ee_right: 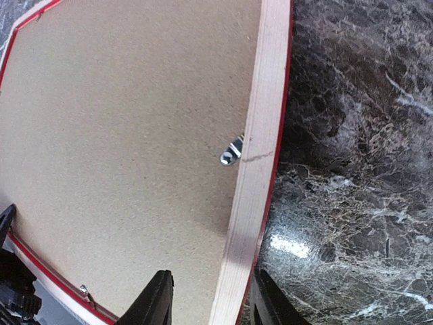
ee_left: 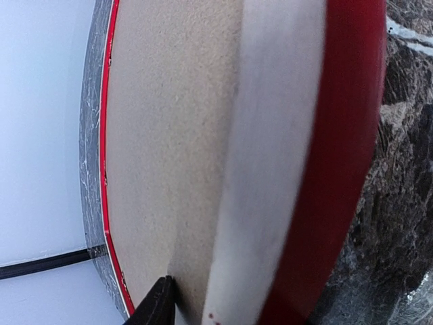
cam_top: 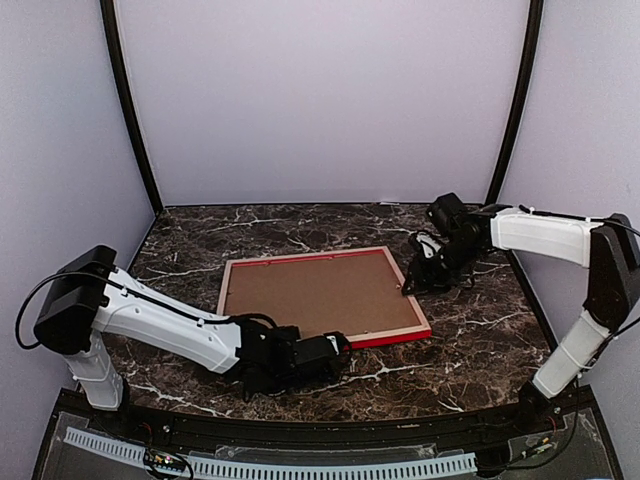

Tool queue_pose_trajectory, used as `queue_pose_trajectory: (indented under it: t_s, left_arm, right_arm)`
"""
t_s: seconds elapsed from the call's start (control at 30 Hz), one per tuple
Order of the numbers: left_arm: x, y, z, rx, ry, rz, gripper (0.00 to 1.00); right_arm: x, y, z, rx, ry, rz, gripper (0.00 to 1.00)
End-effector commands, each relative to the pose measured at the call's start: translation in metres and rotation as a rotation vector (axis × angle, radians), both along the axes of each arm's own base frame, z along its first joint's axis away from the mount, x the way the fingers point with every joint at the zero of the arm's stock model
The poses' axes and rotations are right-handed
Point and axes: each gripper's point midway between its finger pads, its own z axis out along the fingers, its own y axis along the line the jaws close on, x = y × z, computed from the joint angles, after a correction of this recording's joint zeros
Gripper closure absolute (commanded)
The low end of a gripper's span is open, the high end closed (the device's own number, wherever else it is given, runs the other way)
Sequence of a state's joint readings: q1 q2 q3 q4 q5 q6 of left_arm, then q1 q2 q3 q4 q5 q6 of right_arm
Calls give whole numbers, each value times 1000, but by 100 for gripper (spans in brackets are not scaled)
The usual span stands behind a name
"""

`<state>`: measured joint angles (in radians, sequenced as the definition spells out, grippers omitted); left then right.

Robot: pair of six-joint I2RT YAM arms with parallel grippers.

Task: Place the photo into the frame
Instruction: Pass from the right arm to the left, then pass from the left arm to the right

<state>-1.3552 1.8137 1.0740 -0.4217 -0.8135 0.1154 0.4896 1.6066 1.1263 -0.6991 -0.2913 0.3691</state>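
The frame (cam_top: 392,337) lies face down in the middle of the marble table, pale wood back up and a red edge showing. A brown backing board (cam_top: 320,292) fills it. The photo is hidden. My left gripper (cam_top: 338,350) is at the frame's near edge, close to its middle. In the left wrist view one dark finger (ee_left: 159,308) rests over the board beside the pale rail (ee_left: 284,169); the other finger is hidden. My right gripper (ee_right: 210,288) straddles the frame's right rail (ee_right: 260,135), open, with a gap on the board side.
A small metal clip (ee_right: 231,152) sits on the backing board (ee_right: 122,135) against the right rail. Pale walls and black poles close in the table (cam_top: 480,340) at the back and sides. The arm bases stand at the near corners.
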Motion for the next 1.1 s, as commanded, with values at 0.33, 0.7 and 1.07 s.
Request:
queue_pose_trajectory:
  t_s: [0.33, 0.7, 1.07]
  left_arm:
    - [9, -4, 104, -147, -74, 34, 92]
    - [7, -36, 205, -346, -27, -56, 100]
    - [21, -36, 260, -483, 168, -77, 100]
  right_arm:
    - [35, -13, 106, 21, -255, -30, 56]
    - [50, -32, 176, 32, -409, -71, 55]
    - [58, -61, 227, 40, -533, -131, 53]
